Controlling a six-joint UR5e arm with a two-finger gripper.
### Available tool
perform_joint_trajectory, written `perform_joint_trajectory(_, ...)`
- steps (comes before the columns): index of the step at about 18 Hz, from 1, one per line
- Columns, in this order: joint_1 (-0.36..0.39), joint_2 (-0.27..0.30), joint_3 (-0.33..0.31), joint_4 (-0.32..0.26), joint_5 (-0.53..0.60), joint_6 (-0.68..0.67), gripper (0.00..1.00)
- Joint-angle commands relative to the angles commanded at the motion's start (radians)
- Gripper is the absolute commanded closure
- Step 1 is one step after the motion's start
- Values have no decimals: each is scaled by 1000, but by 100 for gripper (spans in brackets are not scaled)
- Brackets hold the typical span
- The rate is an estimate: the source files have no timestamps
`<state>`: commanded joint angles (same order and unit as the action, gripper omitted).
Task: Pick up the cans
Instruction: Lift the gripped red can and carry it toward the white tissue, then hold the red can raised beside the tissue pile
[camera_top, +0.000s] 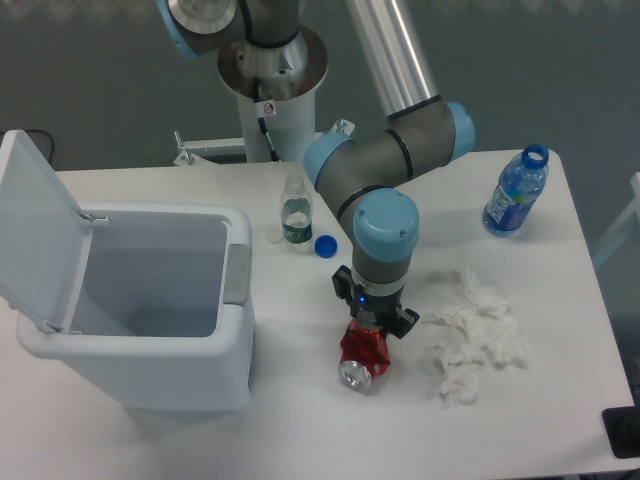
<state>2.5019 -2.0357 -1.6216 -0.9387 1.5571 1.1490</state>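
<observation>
The crushed red can (362, 356) with a silver end facing the camera sits at the table's front middle, right under my gripper (372, 326). The gripper points straight down, and its fingers have closed on the can's upper end. The can hangs tilted from the fingers, its silver end low and toward the front. Whether it is clear of the table top I cannot tell.
An open white bin (140, 300) with its lid up stands at the left. A small clear green-labelled bottle (295, 212) and a blue cap (325, 245) lie behind the gripper. Crumpled white tissue (470, 335) lies to the right. A blue bottle (514, 192) stands at the far right.
</observation>
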Motion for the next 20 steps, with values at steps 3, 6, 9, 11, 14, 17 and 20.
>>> perform_joint_trajectory(3,9,21,63,0,-61,0,70)
perform_joint_trajectory(6,34,34,124,-3,-78,8,70)
perform_joint_trajectory(9,67,46,161,-24,-144,67,70)
perform_joint_trajectory(11,78,54,160,-46,-144,119,70)
perform_joint_trajectory(14,89,66,160,-64,-144,141,70)
perform_joint_trajectory(17,89,68,160,-64,-144,141,70)
perform_joint_trajectory(20,91,75,149,-64,-146,141,70)
